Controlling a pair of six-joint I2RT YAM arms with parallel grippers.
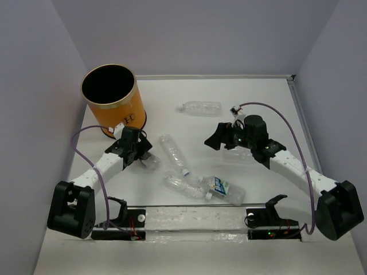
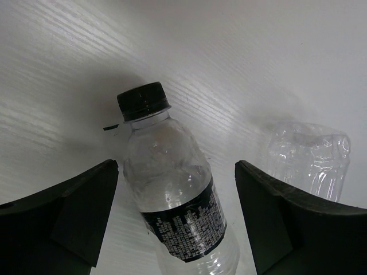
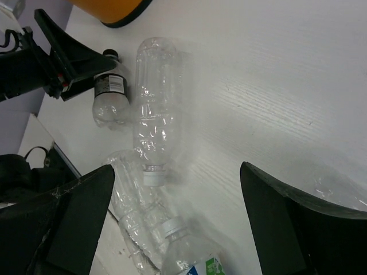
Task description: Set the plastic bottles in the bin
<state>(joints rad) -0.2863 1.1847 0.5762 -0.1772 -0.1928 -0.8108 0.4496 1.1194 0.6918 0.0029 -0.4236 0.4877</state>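
While left tool [image 2: 176, 169] gapes around black-capped bottle [image 2: 179, 226], ungripped, right tool [image 3: 176, 169] spread wide, empty

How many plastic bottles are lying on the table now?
6. Far bottle at back centre; diagonal bottle mid-table; clear bottle and labelled bottle in front; black-capped bottle between the open left gripper fingers; half-hidden bottle by the right gripper.

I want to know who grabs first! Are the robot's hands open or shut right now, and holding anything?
Left gripper: open, one finger on each side of the black-capped bottle, not squeezing it.
Right gripper: open, holding nothing.
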